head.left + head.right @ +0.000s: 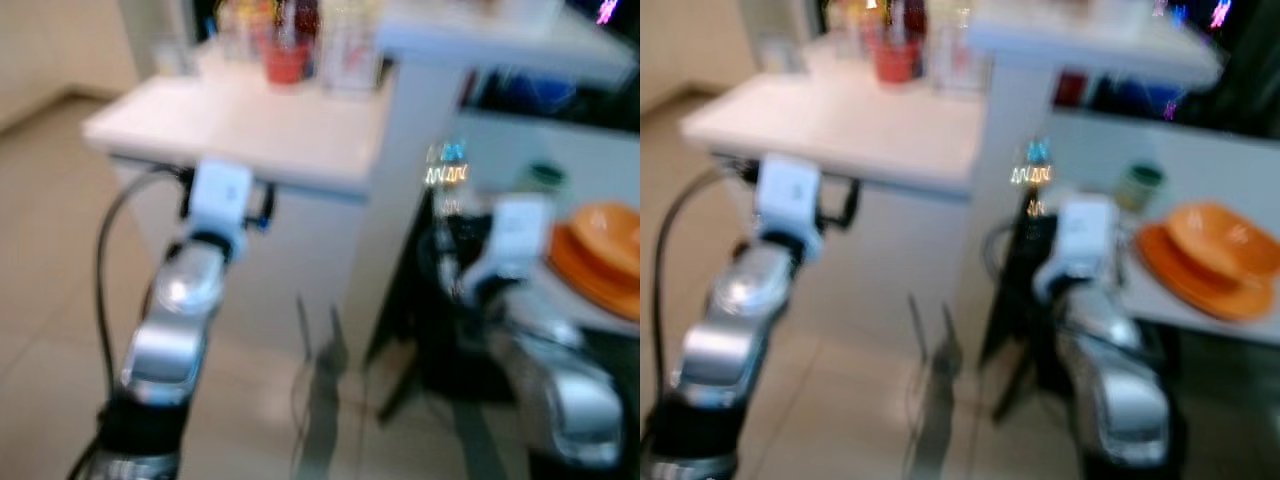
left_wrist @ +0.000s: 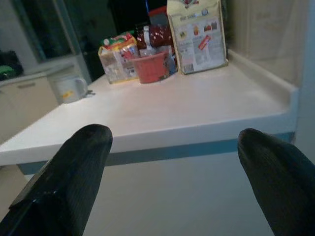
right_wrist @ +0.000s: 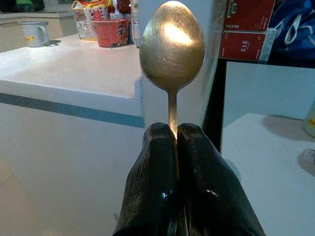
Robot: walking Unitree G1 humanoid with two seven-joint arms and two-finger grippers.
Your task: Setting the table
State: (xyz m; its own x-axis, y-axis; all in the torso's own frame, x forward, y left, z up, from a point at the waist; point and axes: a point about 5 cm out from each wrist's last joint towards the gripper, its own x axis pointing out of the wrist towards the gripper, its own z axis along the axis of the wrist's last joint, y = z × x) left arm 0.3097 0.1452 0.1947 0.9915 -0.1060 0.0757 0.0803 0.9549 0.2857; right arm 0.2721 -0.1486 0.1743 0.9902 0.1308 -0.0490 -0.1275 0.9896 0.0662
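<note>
My right gripper (image 3: 175,142) is shut on the handle of a metal spoon (image 3: 171,46), whose bowl stands up beyond the fingertips. In the blurred head views the right arm (image 1: 515,240) reaches toward a low white table (image 1: 1185,315) that carries stacked orange plates (image 1: 600,255). My left gripper (image 2: 174,140) is open and empty, its two black fingers (image 2: 78,162) spread wide in front of the edge of a white counter (image 1: 250,120). The left arm (image 1: 220,200) sits just below that counter edge.
On the counter's far side stand a red cup (image 2: 152,66), food packages (image 2: 197,34) and a white mug (image 2: 69,88). A green cup (image 1: 1140,185) stands behind the plates. A black stool (image 1: 1015,300) sits under the table. Tiled floor (image 1: 60,250) lies to the left.
</note>
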